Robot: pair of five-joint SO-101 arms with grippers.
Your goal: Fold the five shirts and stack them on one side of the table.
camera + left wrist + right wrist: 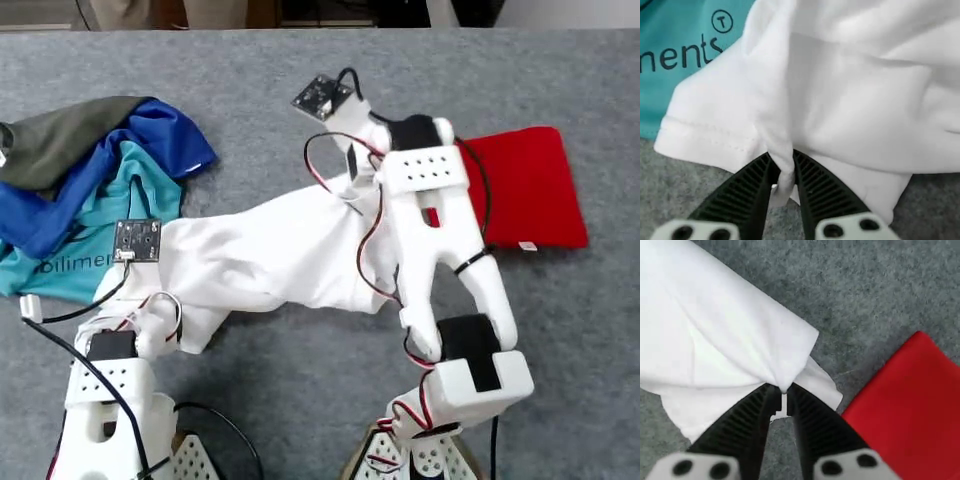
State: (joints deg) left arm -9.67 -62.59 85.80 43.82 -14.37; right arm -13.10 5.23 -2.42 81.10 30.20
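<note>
Spreading the white shirt (270,255) flat on the tabletop (300,390) looks to us like the step in hand, with one shirt already folded and three more waiting. To do it well, we would draw the two held points apart evenly so that the crumpled middle pulls smooth. We would then lower both together so no crease is trapped underneath. Both grips are thin pinches of cloth that a jerk could slip, so we would go slowly.

At the near left corner of the white shirt, the left tool (782,159) is pressed together on a narrow gathered ridge of cloth by the stitched hem. Only the fabric sits between its ribbed pads. At the far right corner of the white shirt, the right tool (783,390) is likewise closed to a slit, pinching the tip of a bunched corner.

To the right of the white shirt, near that corner but not touching it, lies the red shirt (525,185), folded into a flat rectangle. To the left of the white shirt, partly under its edge, is the teal shirt (110,215). Farther out from the white shirt, the blue shirt (150,140) and a dark grey-green shirt (60,135) are heaped unfolded
</note>
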